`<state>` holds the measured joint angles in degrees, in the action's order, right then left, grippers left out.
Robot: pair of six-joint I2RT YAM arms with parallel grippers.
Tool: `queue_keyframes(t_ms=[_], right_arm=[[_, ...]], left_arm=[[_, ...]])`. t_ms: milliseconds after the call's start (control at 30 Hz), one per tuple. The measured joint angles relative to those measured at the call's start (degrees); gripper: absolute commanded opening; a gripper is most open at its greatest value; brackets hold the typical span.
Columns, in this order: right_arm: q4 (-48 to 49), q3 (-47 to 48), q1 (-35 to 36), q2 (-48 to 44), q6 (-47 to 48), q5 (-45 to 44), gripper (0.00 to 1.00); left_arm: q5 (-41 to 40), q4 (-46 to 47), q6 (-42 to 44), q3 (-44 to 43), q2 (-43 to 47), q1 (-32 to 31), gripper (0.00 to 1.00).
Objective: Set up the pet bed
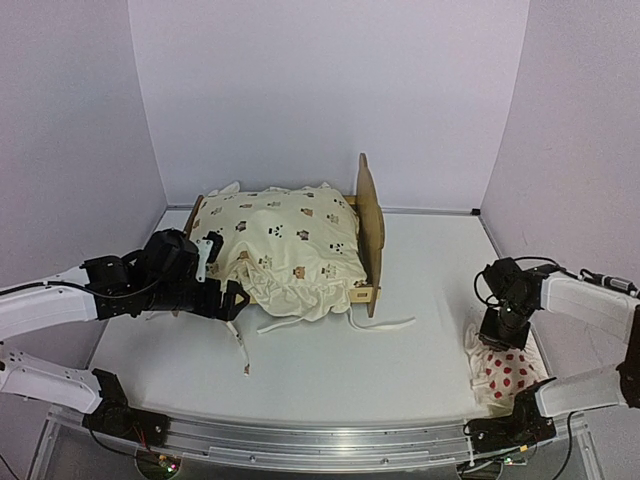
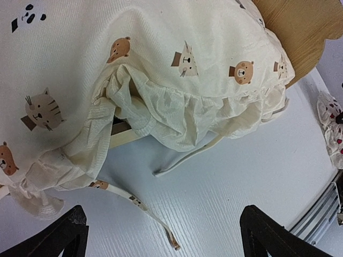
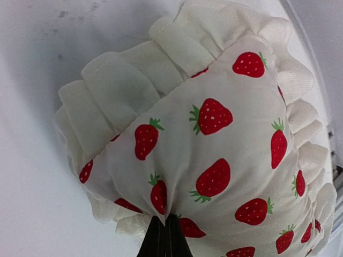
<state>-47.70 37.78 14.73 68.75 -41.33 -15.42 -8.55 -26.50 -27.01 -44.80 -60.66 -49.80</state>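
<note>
Cream cotton with red strawberries: my right gripper (image 3: 165, 236) is pinched tight on the far part of the ruffled pillow (image 3: 214, 160). My left gripper (image 2: 163, 235) hangs empty, fingers spread. The pet bed (image 1: 370, 220) lies just ahead of it, under the animal-print cushion (image 1: 290, 240). I judge this the pillow step. Next I should lift it clear and carry it left to the bed.

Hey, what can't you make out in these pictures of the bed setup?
Base of the pet bed: top view, covered by the cushion.
Fingers of the right gripper: right wrist view, mostly cut off by the bottom edge; top view, hidden under its wrist.
Lower part of the pillow: right wrist view, cut off by the bottom edge.
</note>
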Motion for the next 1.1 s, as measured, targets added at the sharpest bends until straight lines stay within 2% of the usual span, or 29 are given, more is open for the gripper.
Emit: queue_keyframes(t_ms=[67, 100, 133, 233, 300, 333, 633, 933, 1000, 1033, 1100], right_arm=[[0.7, 2.1, 1.5, 0.7, -1.3, 1.6, 0.01], [0.8, 4.1, 2.6, 1.7, -2.2, 2.0, 0.05], [1.3, 6.5, 3.5, 3.1, -2.9, 2.2, 0.19], [3.6, 13.2, 5.2, 7.3, -4.2, 3.3, 0.75], [5.2, 16.9, 5.6, 10.1, -3.9, 4.2, 0.95], [5.9, 18.1, 5.6, 11.2, -3.3, 4.6, 0.98], [5.6, 19.2, 5.6, 15.8, 7.9, 6.9, 0.96], [2.0, 18.5, 5.6, 18.5, 16.4, 6.6, 0.79], [1.8, 17.5, 5.6, 20.0, 16.8, 6.4, 0.72], [1.7, 17.1, 5.6, 20.6, 17.1, 6.3, 0.65], [1.6, 16.4, 5.6, 21.6, 17.4, 5.9, 0.43]], left_arm=[[0.0, 0.4, -0.1, 0.4, 0.0, 0.0, 1.00], [0.0, 0.6, -0.1, 0.5, 0.0, 0.0, 0.99], [0.0, 0.6, -0.1, 0.5, -0.1, 0.0, 1.00], [0.0, 1.1, -0.1, 0.5, -0.3, 0.0, 1.00], [0.0, 1.1, -0.1, 0.5, -0.6, 0.0, 1.00], [0.0, 1.1, -0.1, 0.5, -0.8, 0.0, 1.00], [0.4, 1.1, 0.0, 0.5, -2.3, 0.0, 0.99], [1.5, 1.1, 0.1, 0.1, -3.6, 0.0, 0.99], [1.6, 1.1, 0.1, 0.0, -3.7, 0.0, 0.99], [1.9, 1.2, 0.1, -0.1, -3.8, 0.0, 0.99], [2.1, 1.4, 0.1, -0.2, -4.2, 0.0, 0.99]])
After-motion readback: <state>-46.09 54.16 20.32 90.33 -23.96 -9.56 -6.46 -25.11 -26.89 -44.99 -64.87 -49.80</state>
